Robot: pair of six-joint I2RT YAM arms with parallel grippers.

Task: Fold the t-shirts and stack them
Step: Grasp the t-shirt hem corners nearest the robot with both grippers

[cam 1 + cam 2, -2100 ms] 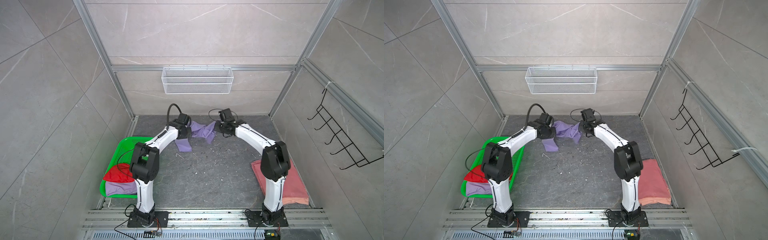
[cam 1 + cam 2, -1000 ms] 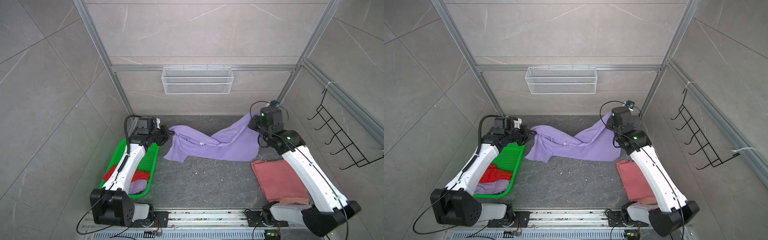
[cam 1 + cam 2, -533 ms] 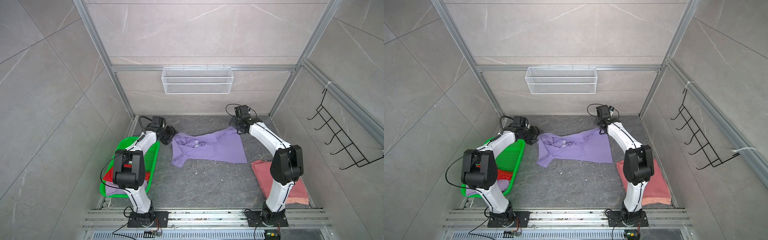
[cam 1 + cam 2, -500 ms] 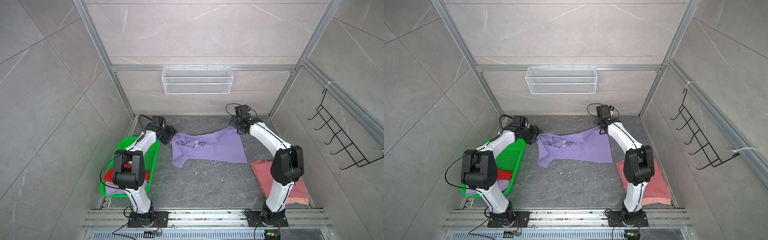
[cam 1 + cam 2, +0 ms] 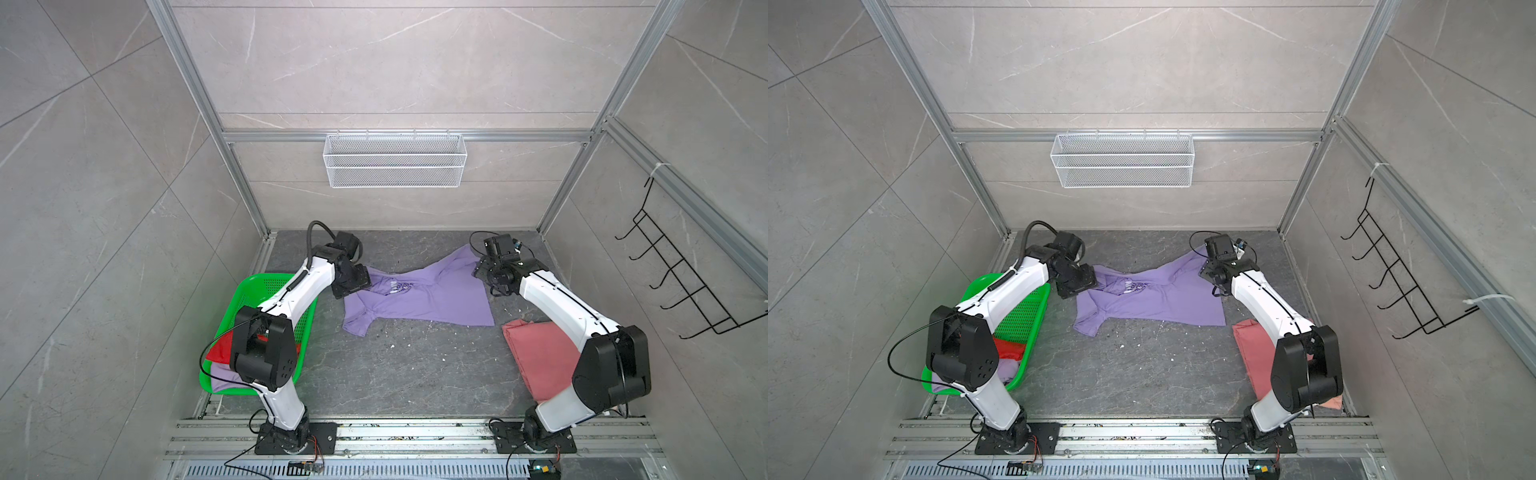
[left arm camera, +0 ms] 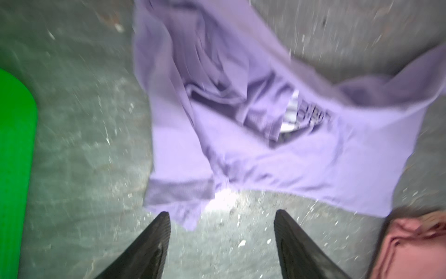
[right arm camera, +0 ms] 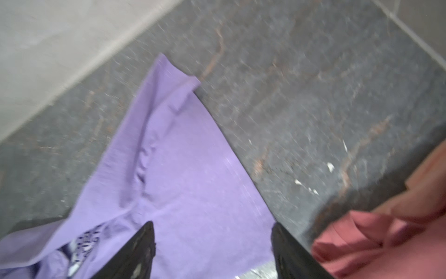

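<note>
Basket: green basket (image 5: 270,286), left of the spread lavender t-shirt (image 5: 432,297), holding a red t-shirt (image 5: 218,351).
Left gripper (image 6: 221,215): jaws wide, empty, at that shirt's left edge.
Right gripper (image 7: 212,228): jaws wide, empty, over its right corner.
Salmon t-shirt (image 5: 536,353): just right of it.

Both arms (image 5: 303,291) are white (black joints (image 5: 266,353), cables (image 5: 309,232)).

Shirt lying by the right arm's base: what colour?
Salmon pink, plain. The shirt shows best in a top view.
</note>
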